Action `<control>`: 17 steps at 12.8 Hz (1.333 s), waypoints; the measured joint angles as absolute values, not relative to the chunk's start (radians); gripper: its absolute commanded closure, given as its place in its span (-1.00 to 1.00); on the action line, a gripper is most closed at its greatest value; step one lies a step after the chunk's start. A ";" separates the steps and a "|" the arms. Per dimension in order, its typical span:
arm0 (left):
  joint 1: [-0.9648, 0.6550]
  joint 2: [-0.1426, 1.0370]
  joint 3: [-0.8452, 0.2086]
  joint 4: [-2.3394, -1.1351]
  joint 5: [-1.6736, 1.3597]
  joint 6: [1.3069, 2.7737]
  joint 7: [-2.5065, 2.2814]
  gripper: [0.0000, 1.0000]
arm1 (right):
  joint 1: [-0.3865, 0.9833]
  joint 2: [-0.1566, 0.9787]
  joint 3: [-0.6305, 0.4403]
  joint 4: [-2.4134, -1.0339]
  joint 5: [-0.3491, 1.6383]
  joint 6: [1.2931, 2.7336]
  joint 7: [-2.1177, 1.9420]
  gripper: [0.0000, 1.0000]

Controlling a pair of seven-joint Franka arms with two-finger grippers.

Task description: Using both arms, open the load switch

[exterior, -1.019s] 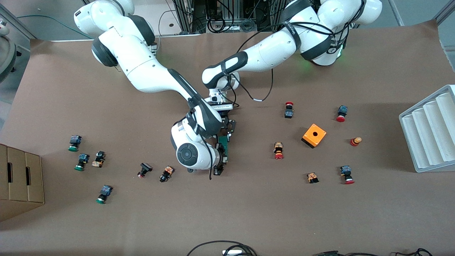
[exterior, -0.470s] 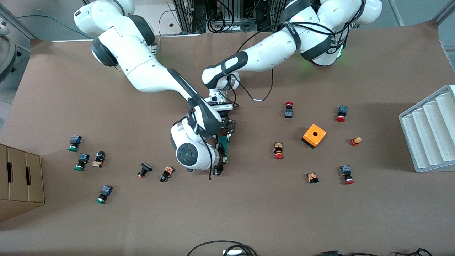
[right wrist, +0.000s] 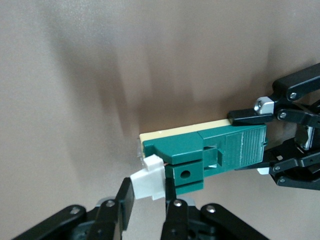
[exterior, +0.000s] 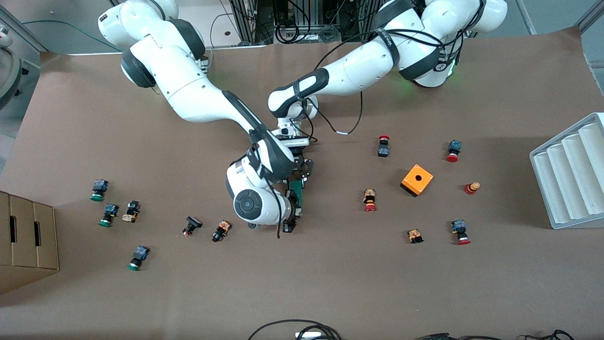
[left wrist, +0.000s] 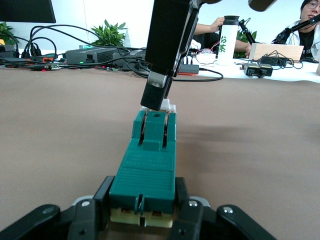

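Load switch [exterior: 297, 192] is held up off the bench near the middle, long axis running from the robots' edge toward the camera edge, both arms meeting on it. Left gripper [left wrist: 142, 212] is clamped about half open on the switch's end toward the robots' edge, fingers [left wrist: 97, 210] pressing both sides of the green body, looks like it's there to pin the block so it can't slide or twist. Right gripper [right wrist: 147, 205] comes in at the end toward the camera edge and is pinched narrow on the white piece [right wrist: 149, 182], the small tab sticking out there; its fingers [right wrist: 125, 202] sit either side of the tab. So one arm anchors, the other has the moving part, ready to pull or flip it. Green body not visibly separated from the tab yet, so I'd judge the opening not done

Scattered push buttons [exterior: 370, 200] sit well apart on both sides, orange box toward the left arm's end, untouched
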State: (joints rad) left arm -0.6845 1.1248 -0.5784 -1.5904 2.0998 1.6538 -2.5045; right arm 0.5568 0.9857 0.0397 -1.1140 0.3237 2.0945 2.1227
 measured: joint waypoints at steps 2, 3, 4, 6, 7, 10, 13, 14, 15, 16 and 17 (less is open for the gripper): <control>-0.684 1.125 -0.578 -1.590 2.100 1.654 -2.505 -0.09 | 0.557 0.980 0.040 -1.123 0.324 2.101 2.123 0.49; -0.684 1.125 -0.578 -1.590 2.100 1.654 -2.505 -0.09 | 0.557 0.976 0.040 -1.129 0.324 2.104 2.123 0.49; -0.684 1.125 -0.578 -1.590 2.100 1.654 -2.505 -0.09 | 0.557 0.970 0.041 -1.136 0.324 2.105 2.123 0.49; -0.684 1.125 -0.578 -1.590 2.100 1.654 -2.505 -0.09 | 0.554 0.954 0.048 -1.149 0.324 2.106 2.123 0.49; -0.684 1.125 -0.578 -1.590 2.100 1.654 -2.505 -0.10 | 0.552 0.946 0.050 -1.157 0.324 2.106 2.123 0.49; -0.684 1.125 -0.578 -1.590 2.100 1.654 -2.505 -0.11 | 0.548 0.928 0.057 -1.177 0.324 2.106 2.123 0.49; -0.684 1.125 -0.578 -1.590 2.100 1.655 -2.505 -0.12 | 0.548 0.903 0.062 -1.210 0.324 2.106 2.123 0.49; -0.684 1.125 -0.578 -1.590 2.100 1.655 -2.505 -0.11 | 0.548 0.897 0.065 -1.222 0.324 2.106 2.123 0.49; -0.684 1.125 -0.578 -1.590 2.100 1.655 -2.505 -0.11 | 0.548 0.891 0.068 -1.234 0.324 2.106 2.123 0.49; -0.684 1.125 -0.578 -1.590 2.100 1.655 -2.505 -0.12 | 0.548 0.889 0.072 -1.241 0.324 2.105 2.123 0.49; -0.684 1.125 -0.578 -1.590 2.100 1.655 -2.505 -0.12 | 0.548 0.886 0.074 -1.249 0.324 2.105 2.123 0.49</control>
